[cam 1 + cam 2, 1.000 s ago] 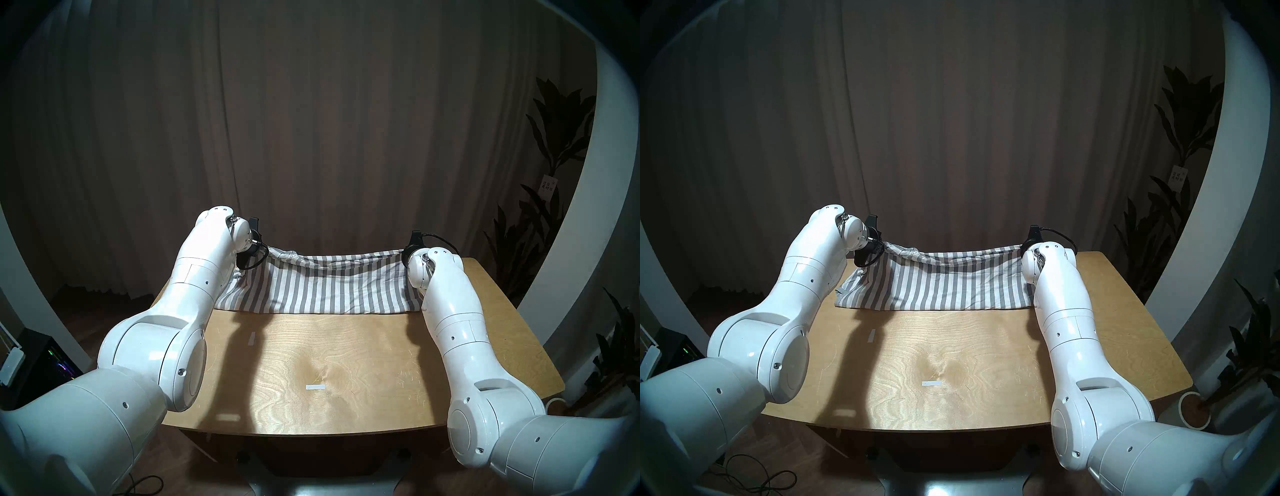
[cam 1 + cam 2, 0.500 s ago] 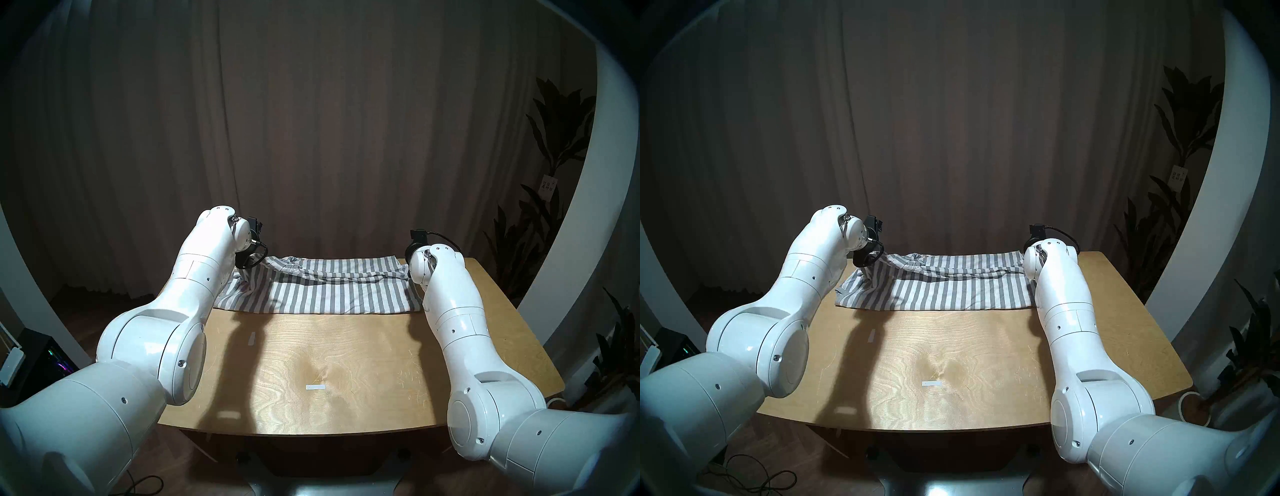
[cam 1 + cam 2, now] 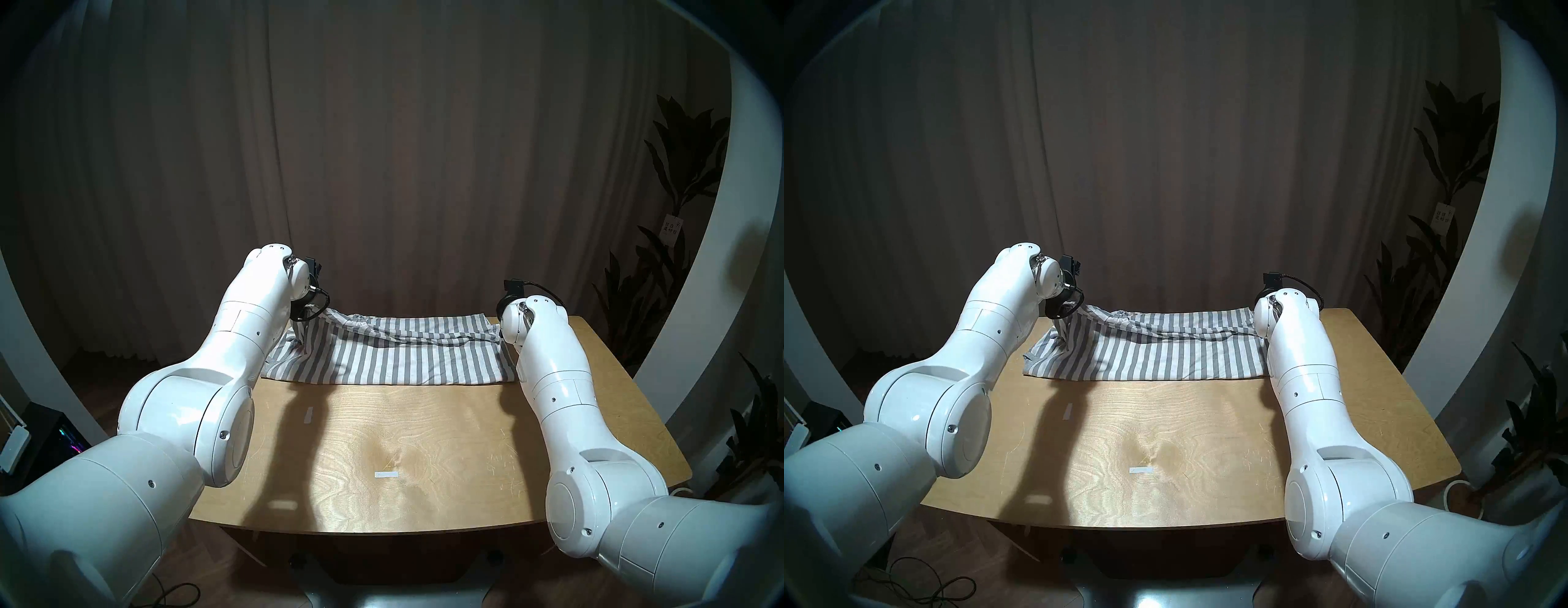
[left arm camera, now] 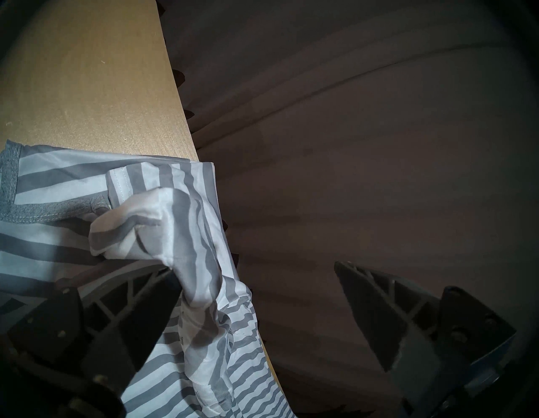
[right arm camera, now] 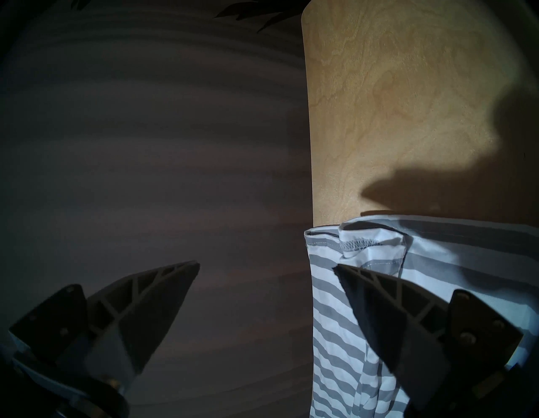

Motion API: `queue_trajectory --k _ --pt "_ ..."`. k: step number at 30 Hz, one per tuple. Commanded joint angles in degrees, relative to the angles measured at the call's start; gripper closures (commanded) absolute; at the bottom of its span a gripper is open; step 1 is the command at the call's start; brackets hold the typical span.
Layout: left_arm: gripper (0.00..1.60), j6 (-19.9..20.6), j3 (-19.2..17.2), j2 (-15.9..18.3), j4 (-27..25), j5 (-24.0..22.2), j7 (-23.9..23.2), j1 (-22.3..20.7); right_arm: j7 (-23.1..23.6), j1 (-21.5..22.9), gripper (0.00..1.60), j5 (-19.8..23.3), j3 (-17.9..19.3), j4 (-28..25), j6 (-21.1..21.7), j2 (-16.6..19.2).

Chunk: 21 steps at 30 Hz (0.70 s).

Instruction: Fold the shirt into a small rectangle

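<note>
The grey-and-white striped shirt [image 3: 394, 356] [image 3: 1149, 356] lies folded across the far part of the wooden table [image 3: 424, 446], its far edge rumpled. My left gripper [image 4: 255, 268] is open at the shirt's far left corner. A bunched fold of the shirt [image 4: 163, 221] rests against one of its fingers [image 4: 145, 315] and stands raised above the table. My right gripper [image 5: 266, 265] is open just above the far right corner of the shirt [image 5: 437, 248], with one finger over the cloth and the other past the table's edge. In the head views the wrists hide both sets of fingers.
Two strips of white tape [image 3: 387, 474] [image 3: 308, 415] mark the bare near half of the table. A dark curtain [image 3: 382, 148] hangs close behind the table's far edge. Tall plants [image 3: 679, 170] stand at the right.
Both grippers have opened and let go of the shirt's far edge, which dropped from its raised span onto the table. The left wrist has risen slightly.
</note>
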Motion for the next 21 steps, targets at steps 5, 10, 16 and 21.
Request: queue_trajectory --k 5,10,16,21 --pt "0.00 -1.00 0.31 -0.32 0.41 0.78 -1.23 -4.44 0.40 0.77 0.00 0.04 -0.58 0.49 -0.20 -1.09" --pt "0.00 -0.88 0.73 -0.01 0.96 1.26 -1.46 -5.02 0.40 0.66 0.00 -0.05 -0.89 1.11 -0.38 -1.33" --pt "0.00 -0.80 1.31 0.59 1.81 1.96 -1.55 -5.71 0.41 0.65 0.00 -0.17 -1.52 1.88 -0.56 -1.89" --pt "0.00 -0.80 1.85 1.28 1.98 2.75 -2.06 -6.61 0.43 0.66 0.00 -0.24 -2.07 2.44 -0.67 -2.40"
